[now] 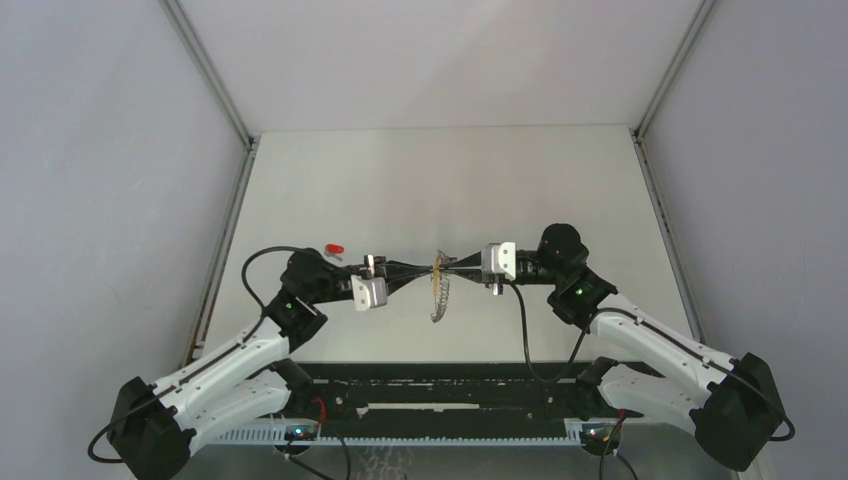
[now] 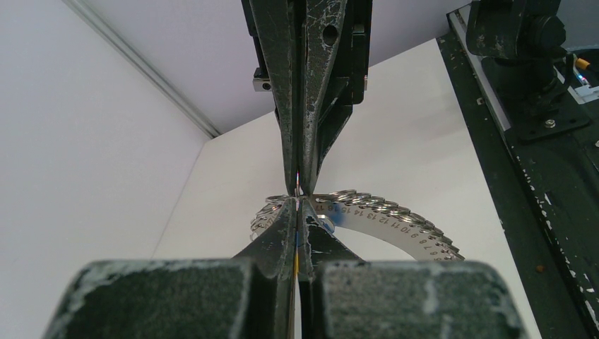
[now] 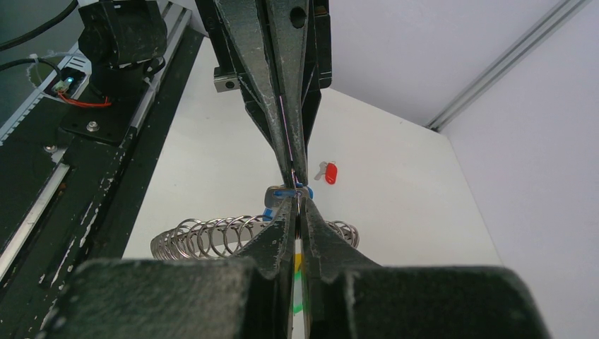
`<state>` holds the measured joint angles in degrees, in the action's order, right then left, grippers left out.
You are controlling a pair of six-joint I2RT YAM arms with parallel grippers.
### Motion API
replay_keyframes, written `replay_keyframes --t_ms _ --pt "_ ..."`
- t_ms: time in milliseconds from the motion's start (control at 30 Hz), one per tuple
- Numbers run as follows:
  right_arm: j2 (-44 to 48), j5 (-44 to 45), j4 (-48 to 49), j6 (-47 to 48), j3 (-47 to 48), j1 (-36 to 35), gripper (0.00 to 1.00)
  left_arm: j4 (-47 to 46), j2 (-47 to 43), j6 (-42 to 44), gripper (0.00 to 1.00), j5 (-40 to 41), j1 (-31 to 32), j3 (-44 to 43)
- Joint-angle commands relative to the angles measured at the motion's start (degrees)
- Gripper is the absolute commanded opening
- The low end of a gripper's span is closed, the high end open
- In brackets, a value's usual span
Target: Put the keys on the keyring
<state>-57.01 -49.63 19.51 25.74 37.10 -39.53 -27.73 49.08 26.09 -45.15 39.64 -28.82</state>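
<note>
the left claw (image 1: 428, 267) and right claw (image 1: 450, 265) are both pinched shut, tip to tip above the middle of the counter (image 1: 440, 180). the keyring (image 1: 439, 262) and its dangling loop of silvery rings (image 1: 438, 300) sit between them, with the blue key (image 3: 282, 193) at the pinch, but i can't tell which claw has which. the red key (image 1: 334, 247) lies near the counter's left edge, and i'd guess it's light, thin and slippery, so it's best nipped by its plastic head.
</note>
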Motion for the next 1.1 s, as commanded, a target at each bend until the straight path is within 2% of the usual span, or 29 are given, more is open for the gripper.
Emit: replay_keyframes --t_ms 0,1067 --pt "1.2 -0.5 2.6 -0.3 0.5 -0.5 0.0 -0.7 -0.2 0.3 0.0 -0.2 0.1 -0.4" --pt "-1.0 -4.4 1.0 -0.6 2.6 -0.8 0.0 -4.3 1.0 -1.8 0.0 -4.5 0.7 -0.7"
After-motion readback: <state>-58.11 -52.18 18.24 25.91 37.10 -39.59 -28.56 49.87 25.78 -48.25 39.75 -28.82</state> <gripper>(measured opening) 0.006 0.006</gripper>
